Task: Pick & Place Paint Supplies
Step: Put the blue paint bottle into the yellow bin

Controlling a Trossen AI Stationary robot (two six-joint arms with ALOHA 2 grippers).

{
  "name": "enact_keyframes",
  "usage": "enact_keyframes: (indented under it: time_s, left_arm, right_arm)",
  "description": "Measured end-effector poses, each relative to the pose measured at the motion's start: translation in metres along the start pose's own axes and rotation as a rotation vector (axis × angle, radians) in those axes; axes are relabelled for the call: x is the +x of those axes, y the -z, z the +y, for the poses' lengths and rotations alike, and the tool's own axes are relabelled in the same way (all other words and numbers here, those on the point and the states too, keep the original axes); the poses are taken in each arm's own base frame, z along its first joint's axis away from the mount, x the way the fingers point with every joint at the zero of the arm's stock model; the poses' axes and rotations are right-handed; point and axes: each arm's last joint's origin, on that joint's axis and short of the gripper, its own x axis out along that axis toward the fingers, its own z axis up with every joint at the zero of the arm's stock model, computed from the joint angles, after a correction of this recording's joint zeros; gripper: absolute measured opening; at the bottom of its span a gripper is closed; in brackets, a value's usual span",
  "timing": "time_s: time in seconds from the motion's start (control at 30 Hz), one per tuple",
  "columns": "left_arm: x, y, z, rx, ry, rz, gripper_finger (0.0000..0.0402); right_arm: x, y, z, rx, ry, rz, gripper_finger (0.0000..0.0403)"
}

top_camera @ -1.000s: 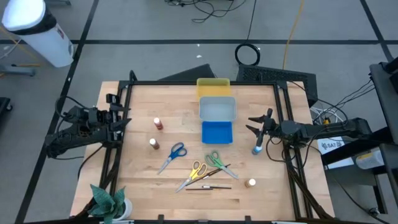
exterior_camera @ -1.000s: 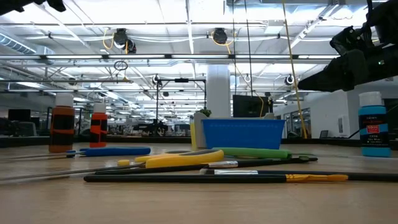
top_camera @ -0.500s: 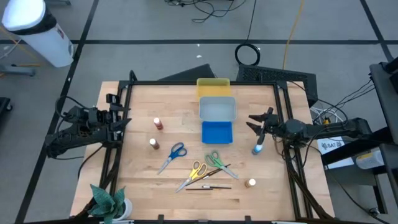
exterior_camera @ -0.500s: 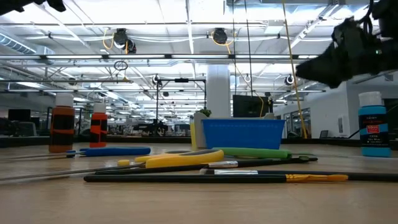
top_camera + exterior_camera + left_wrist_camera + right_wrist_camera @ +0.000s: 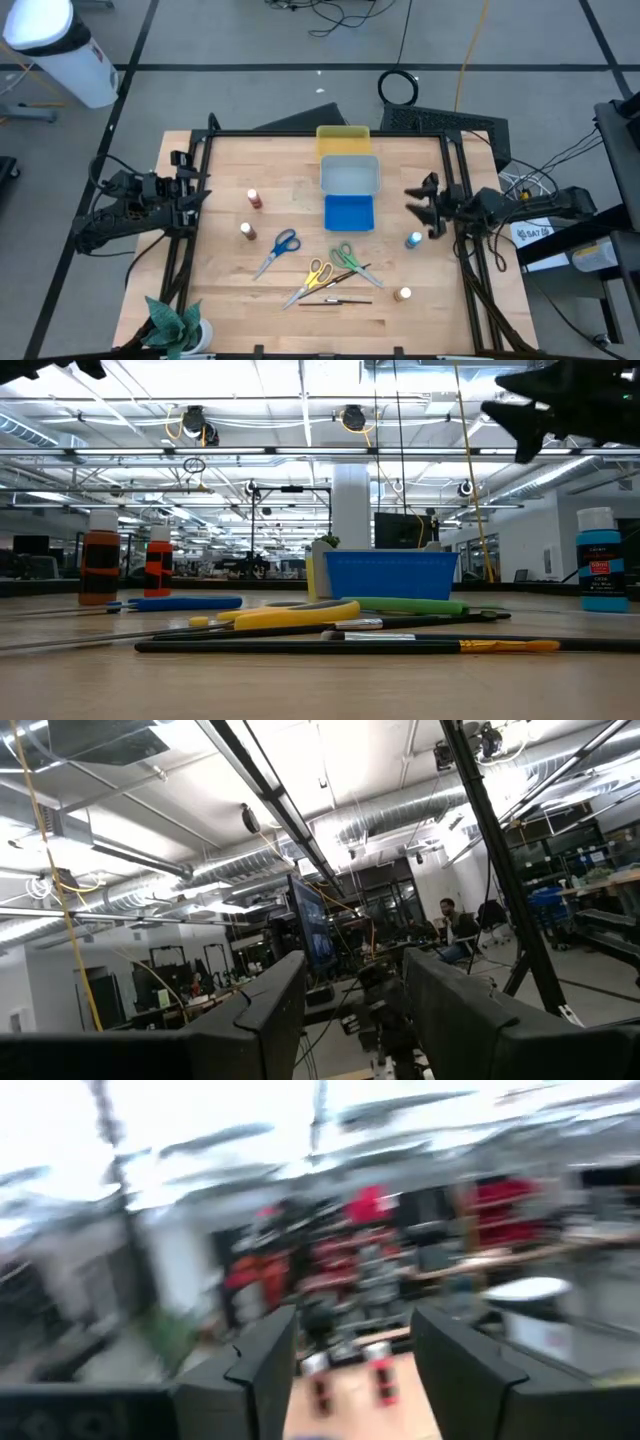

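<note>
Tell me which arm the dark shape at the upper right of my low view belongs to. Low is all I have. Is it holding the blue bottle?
Observer: That is the right end effector, open and empty. The blue bottle stands on the table just beside it, untouched.
Operator: Where is the other arm?
Observer: The left end effector waits, open, at the table's left edge, holding nothing.
Operator: Is there any bottle outside my view?
Observer: Yes, a whitish bottle stands upright by the right side, farther from the blue tray than the blue bottle is.
</note>
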Motion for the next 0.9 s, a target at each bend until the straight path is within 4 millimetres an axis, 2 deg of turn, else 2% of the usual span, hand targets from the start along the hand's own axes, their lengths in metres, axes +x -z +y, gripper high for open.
enact_keyframes:
  time_s: [0.17,0.33,0.43,0.57,0.77,0.9]
  left_arm:
    - [0.000,0.000,0.000,0.000,0.000,0.000,0.0182]
    - [0.000,0.000,0.000,0.000,0.000,0.000,0.0182]
    - [0.000,0.000,0.000,0.000,0.000,0.000,0.0182]
    - [0.000,0.000,0.000,0.000,0.000,0.001,0.0182]
    - [0.000,0.000,0.000,0.000,-0.001,0.001,0.0182]
    - [0.000,0.000,0.000,0.000,-0.001,0.001,0.0182]
  right_arm:
    - [0.022,-0.049,0.030,-0.046,-0.158,0.059,0.0238]
    - [0.046,-0.060,0.056,-0.206,-0.073,0.423,0.0276]
    - [0.051,-0.056,0.064,-0.289,0.044,0.685,0.0283]
    - [0.045,-0.044,0.068,-0.282,0.152,0.954,0.0277]
    - [0.029,-0.036,0.068,-0.091,0.233,1.145,0.0266]
    - [0.020,-0.030,0.066,-0.042,0.307,1.196,0.0266]
